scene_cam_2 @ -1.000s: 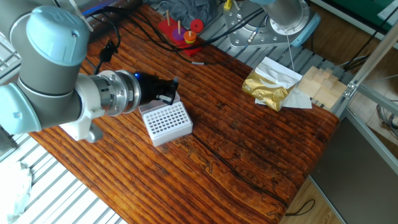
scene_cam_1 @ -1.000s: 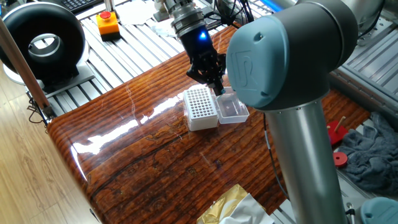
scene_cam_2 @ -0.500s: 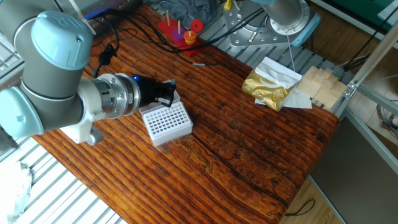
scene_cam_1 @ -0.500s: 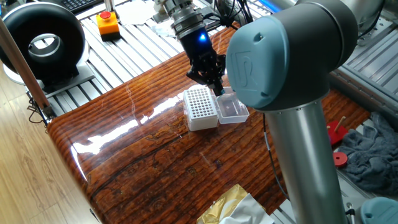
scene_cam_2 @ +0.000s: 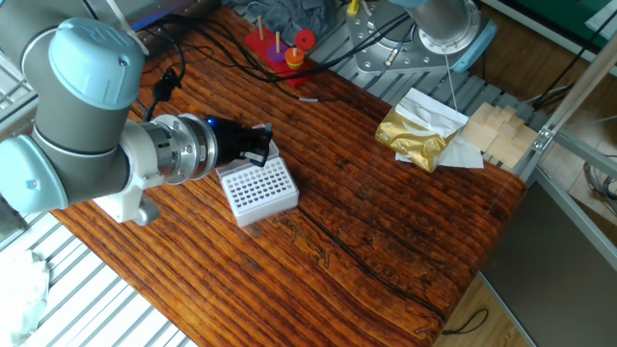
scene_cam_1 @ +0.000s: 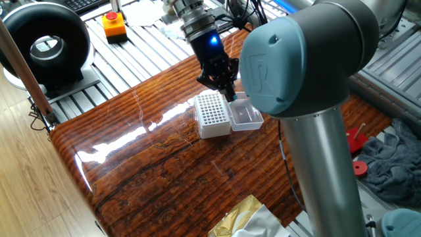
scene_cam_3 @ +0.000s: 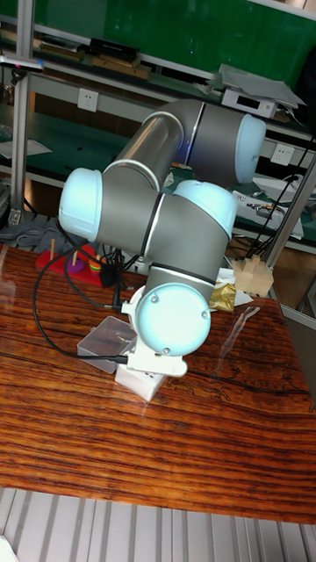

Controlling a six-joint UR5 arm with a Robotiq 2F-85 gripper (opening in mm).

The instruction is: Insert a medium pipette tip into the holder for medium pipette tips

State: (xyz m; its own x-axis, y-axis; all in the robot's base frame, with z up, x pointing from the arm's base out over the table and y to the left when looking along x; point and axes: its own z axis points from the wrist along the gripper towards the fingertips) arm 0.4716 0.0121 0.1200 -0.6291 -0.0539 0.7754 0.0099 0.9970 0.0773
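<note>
One fixed view: gripper, centre top, stands over the far edge of the holder, beside its clear lid. Jaws are closed; tip not discernible

Other fixed view: gripper is above the holder's upper edge

Tall view: arm hides gripper and part of the holder

Glossy reddish-brown wooden table, pale wood-plank floor, ribbed grey metal bench surface, green back wall, metal shelving frame
</note>
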